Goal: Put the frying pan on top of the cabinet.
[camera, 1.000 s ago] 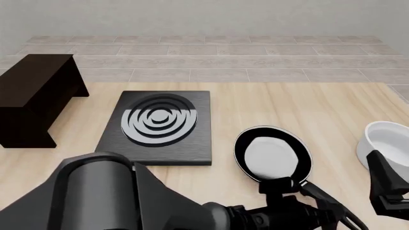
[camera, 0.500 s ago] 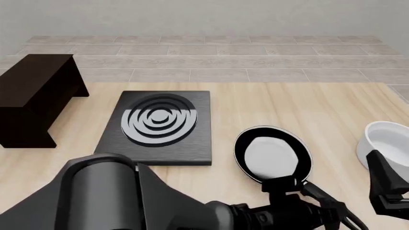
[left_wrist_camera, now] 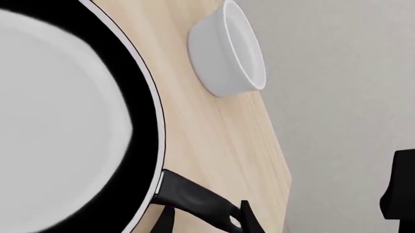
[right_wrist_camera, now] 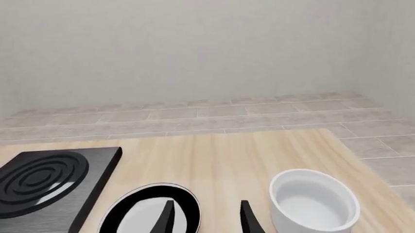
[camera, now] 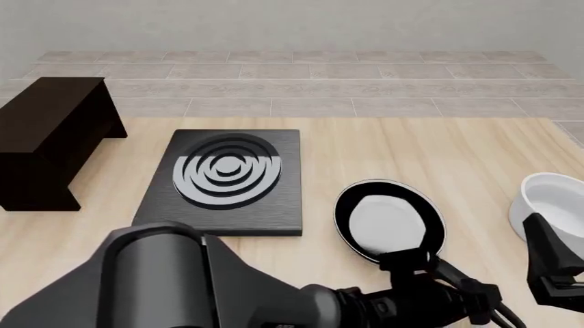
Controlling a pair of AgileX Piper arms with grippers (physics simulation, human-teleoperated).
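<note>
The frying pan [camera: 390,222], black with a glossy grey-white inside, lies flat on the table right of the stove slab, its handle [camera: 450,275] pointing toward the near right. My left gripper [camera: 444,279] is down at that handle and open. In the left wrist view its fingertips [left_wrist_camera: 166,219] stand on either side of the handle [left_wrist_camera: 194,198], beside the pan [left_wrist_camera: 58,121]. The dark cabinet [camera: 50,133] stands at the far left, its flat top bare. My right gripper [right_wrist_camera: 206,218] is open and empty, hovering near the table's right side [camera: 554,268].
A black stove slab [camera: 223,181] with concentric grey rings lies between the cabinet and the pan. A white bowl [camera: 552,203] stands at the right edge, close to the right gripper. The bowl [left_wrist_camera: 228,48] also shows beyond the pan in the left wrist view.
The left arm has slid slightly right and toward the near edge, bringing its gripper further along the pan handle. The pan, bowl and right gripper have not moved.
</note>
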